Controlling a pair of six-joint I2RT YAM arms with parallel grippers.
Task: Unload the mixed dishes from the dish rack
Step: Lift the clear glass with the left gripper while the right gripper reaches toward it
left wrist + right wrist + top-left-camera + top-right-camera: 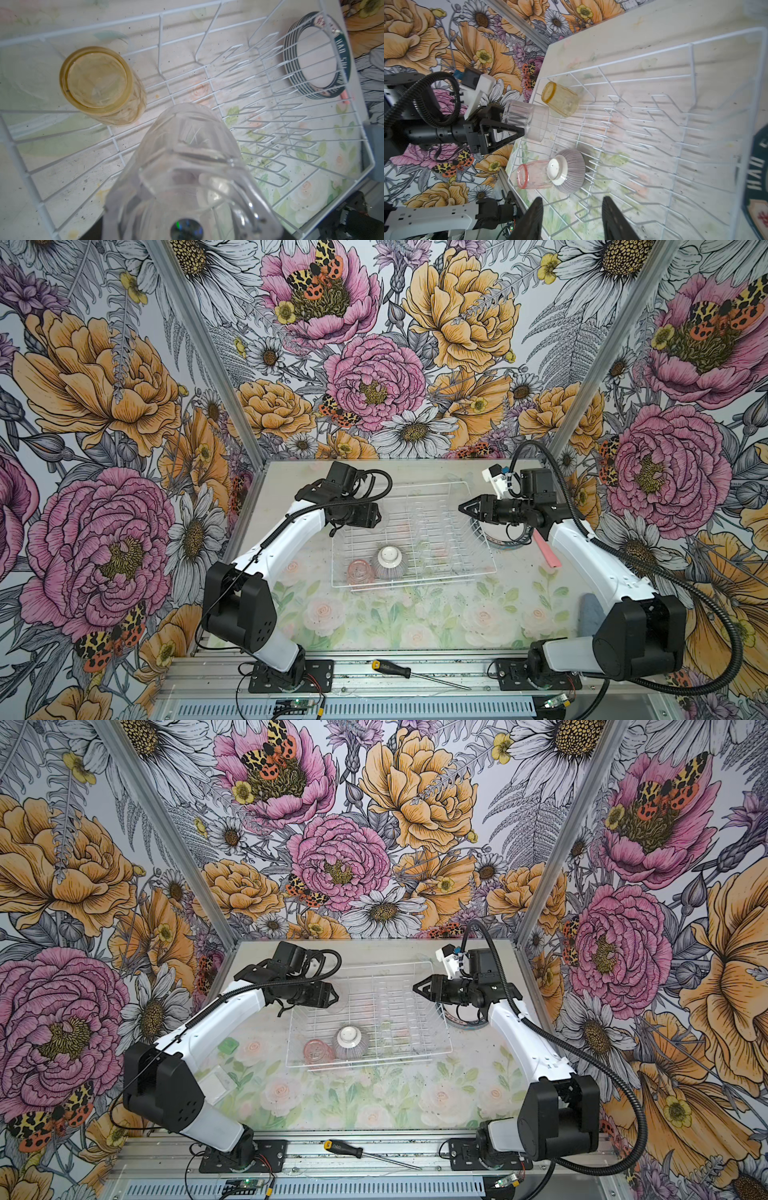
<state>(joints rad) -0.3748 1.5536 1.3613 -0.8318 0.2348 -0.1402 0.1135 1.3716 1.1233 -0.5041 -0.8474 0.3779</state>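
Loud floral wallpaper (104, 364) all round, pale rose-print table (415, 626), screwdriver (399, 670) on the front rail; the white wire dish rack (419, 578) sits mid-table w/ the ribbed grey-purple bowl (388, 562) upside down, white foot up, beside a pink tumbler (359, 572) standing upside down at the near-left corner. L gripper (519, 122) is clamped on the clear tumbler (187, 155) over the rack's left side; R gripper (573, 200) hangs at the right edge, fingers apart, nothing between. Only the wrist views give the yellow tumbler (560, 99) in the far-left corner, & the left wrist view shows the green-rimmed plates (344, 52) stacked just outside the rack
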